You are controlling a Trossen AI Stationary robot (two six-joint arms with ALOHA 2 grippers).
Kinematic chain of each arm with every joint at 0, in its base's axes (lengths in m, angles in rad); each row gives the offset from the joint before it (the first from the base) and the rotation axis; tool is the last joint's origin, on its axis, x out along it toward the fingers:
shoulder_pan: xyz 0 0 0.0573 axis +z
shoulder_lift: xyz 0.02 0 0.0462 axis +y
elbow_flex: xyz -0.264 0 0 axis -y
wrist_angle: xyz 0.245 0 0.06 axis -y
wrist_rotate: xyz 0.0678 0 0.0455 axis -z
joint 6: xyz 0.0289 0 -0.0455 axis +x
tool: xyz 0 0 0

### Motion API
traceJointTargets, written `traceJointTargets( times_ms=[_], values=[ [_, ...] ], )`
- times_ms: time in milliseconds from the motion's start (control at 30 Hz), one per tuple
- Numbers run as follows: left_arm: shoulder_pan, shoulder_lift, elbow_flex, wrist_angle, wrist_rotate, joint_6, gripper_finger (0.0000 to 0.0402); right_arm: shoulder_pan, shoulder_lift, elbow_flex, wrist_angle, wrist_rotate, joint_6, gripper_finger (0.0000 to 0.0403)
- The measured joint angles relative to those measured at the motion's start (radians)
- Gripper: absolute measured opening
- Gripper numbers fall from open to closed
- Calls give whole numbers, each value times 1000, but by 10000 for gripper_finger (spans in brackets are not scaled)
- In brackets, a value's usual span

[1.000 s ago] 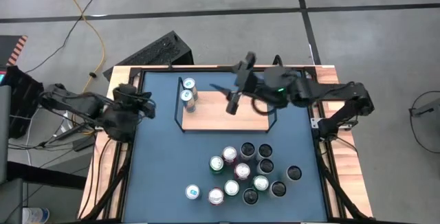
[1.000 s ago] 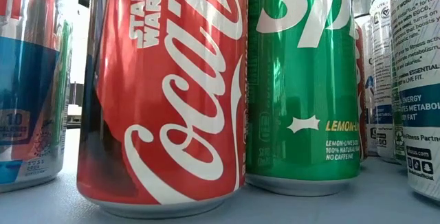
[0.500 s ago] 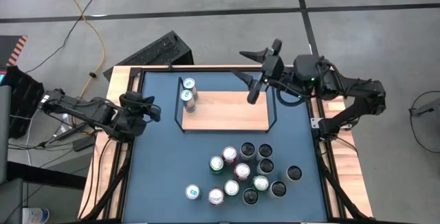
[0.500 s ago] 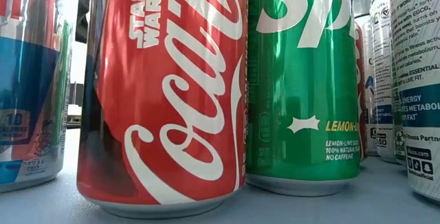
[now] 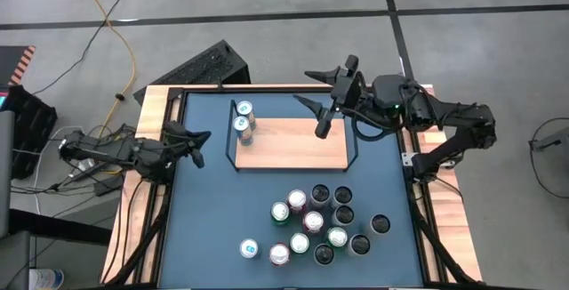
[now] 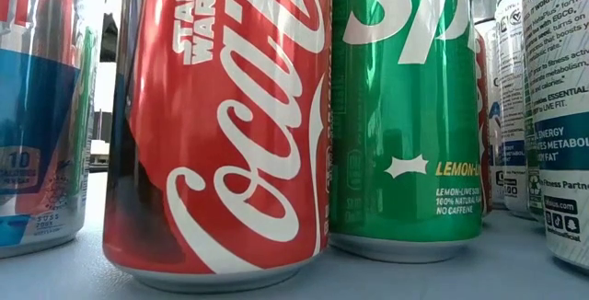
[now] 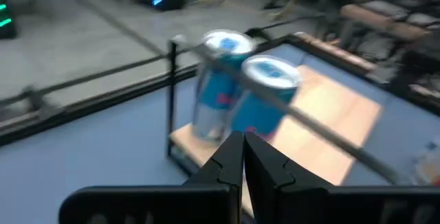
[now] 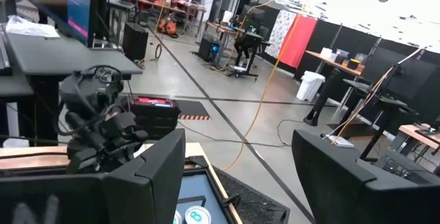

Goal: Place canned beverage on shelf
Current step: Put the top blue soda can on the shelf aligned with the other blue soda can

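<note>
Two cans [image 5: 242, 117] stand on shelf [image 5: 293, 143], upper middle. My right end effector [image 5: 318, 103] open, empty, above shelf. My left end effector [image 5: 197, 143] closed, empty. Next: reach down to can bunch [image 5: 316, 223], lower middle, grab one.

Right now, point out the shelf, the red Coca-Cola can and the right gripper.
shelf [image 5: 298, 143], high view, bare wood board.
red Coca-Cola can [image 6: 221, 125], low view, printed side wall.
right gripper [image 5: 318, 103], high view, midway between its open fingertips.
</note>
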Motion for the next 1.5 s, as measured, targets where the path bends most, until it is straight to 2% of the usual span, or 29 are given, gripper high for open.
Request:
traceJointTargets(
  times_ms=[100,300,500,733,1033,1133,1333,1500],
  values=[
    [80,-48,-21,-9,55,22,0,0,1,0,1,-4,0,260],
    [269,-77,-41,-10,311,88,0,0,1,0,1,-4,27,260],
    [429,-59,-84,55,400,143,0,7,1,0,1,-4,38,260],
    [581,-53,-177,183,691,163,0,8,1,0,1,-4,62,260],
    [745,-26,-255,351,873,195,0,5,1,0,0,3,65,260],
    [793,15,-260,353,920,199,0,5,1,0,0,3,83,260],
    [854,97,-259,475,967,242,0,5,1,0,1,7,91,260],
    [889,206,-258,560,1069,246,0,5,1,0,0,7,106,260]
  ],
)
